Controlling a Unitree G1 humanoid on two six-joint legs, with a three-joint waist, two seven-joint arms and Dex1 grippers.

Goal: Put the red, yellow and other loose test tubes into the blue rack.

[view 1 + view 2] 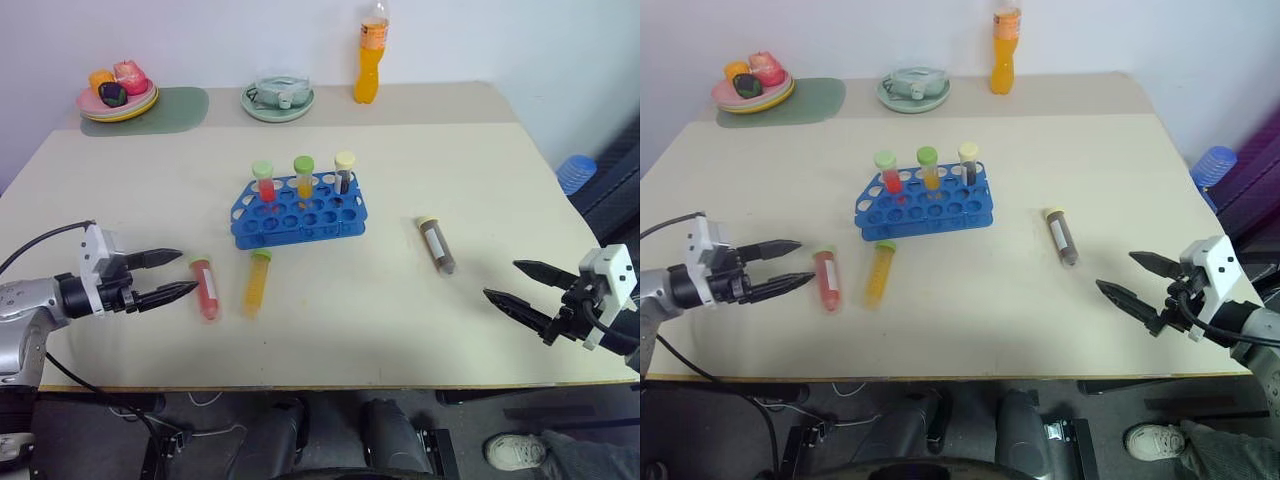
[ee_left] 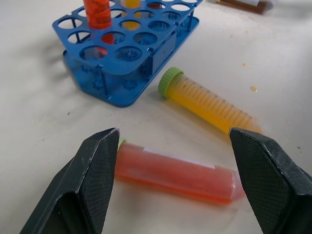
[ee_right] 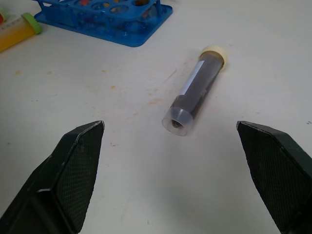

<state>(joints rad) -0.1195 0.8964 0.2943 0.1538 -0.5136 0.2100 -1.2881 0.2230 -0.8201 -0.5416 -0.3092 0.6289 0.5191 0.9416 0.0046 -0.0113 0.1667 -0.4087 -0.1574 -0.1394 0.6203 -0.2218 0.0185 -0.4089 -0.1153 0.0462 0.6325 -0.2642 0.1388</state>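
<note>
Tubes: three racked (image 1: 304,178), three loose (image 1: 257,281).

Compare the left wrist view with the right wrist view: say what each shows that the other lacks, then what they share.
Left wrist view alone: the red tube lying between the open left pincer, and a red tube standing in the rack. Right wrist view alone: the whole of the dark brown tube lying ahead of the open right pincer. Both: the blue rack, the yellow tube lying beside it, at least part of the dark brown tube, and the table.
</note>
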